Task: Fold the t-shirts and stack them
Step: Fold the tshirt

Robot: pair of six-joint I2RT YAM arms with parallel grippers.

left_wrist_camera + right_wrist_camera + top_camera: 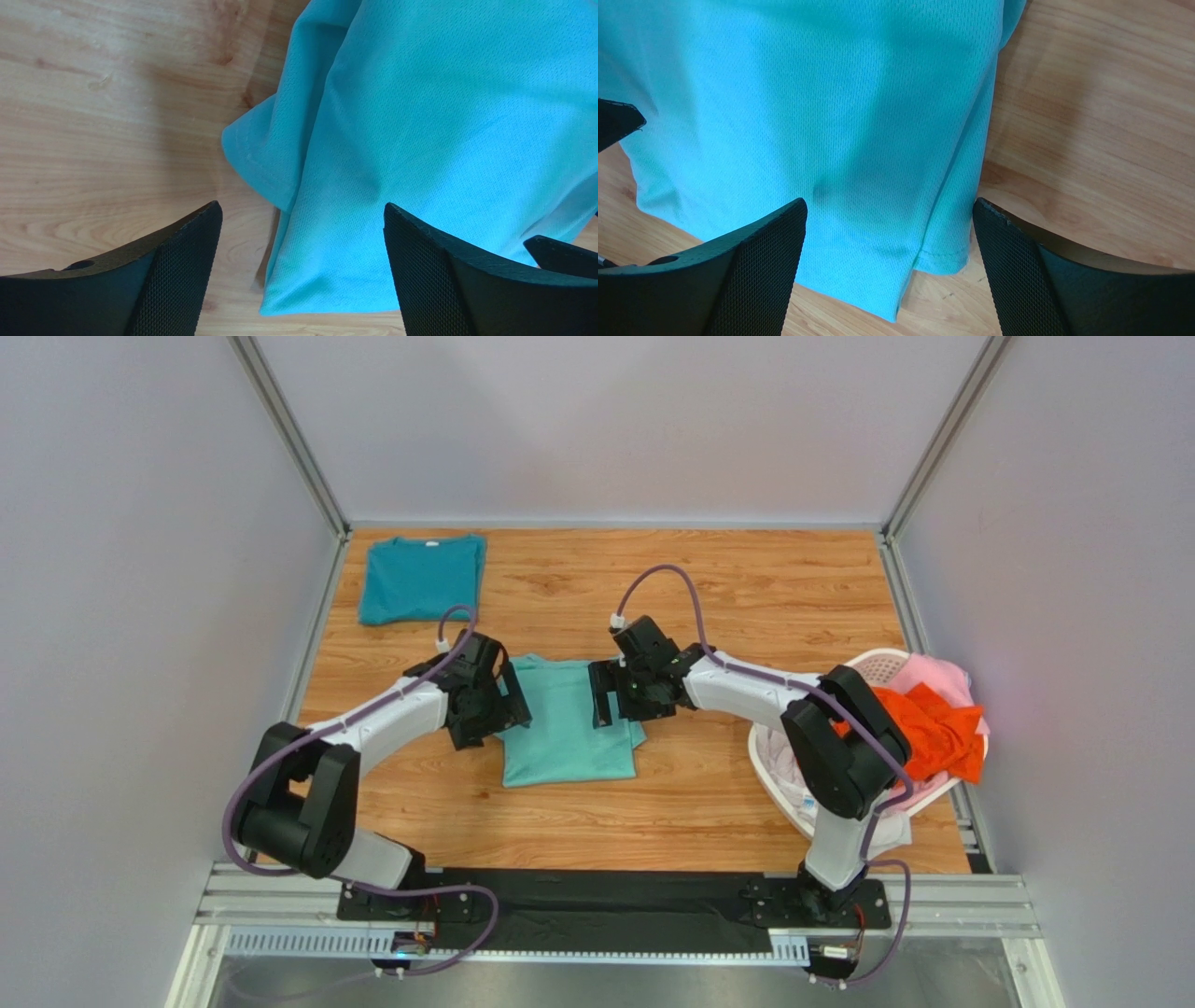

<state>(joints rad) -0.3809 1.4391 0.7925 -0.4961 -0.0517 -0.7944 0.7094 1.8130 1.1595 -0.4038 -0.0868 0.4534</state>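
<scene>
The left gripper (300,217) is shown spread wide, with nothing caught between its fingers (175,273). Beneath the gap, the left edge of the light mint-aqua t-shirt (449,126) is seen, with a fold of cloth bulging out toward the left finger and bare wooden table (105,126) lying beyond it. The tip of the other arm's finger is glimpsed just past the right finger.

The right gripper (890,210) is likewise held wide apart and empty. The shirt's hem corner is framed beneath its gap, and bare wood is seen past its right finger. Whether either pair of fingers touches the cloth cannot be told.

From above, the two grippers are seen facing each other across the mint-aqua shirt, which is laid flat between them at mid-table. Well beyond the left gripper, at the far left corner, a darker teal t-shirt (418,577) is laid folded. Well to the right of the right gripper, a white laundry basket (772,756) is set at the table's edge, with an orange t-shirt (937,731) and a pink t-shirt (940,675) heaped in it.
</scene>
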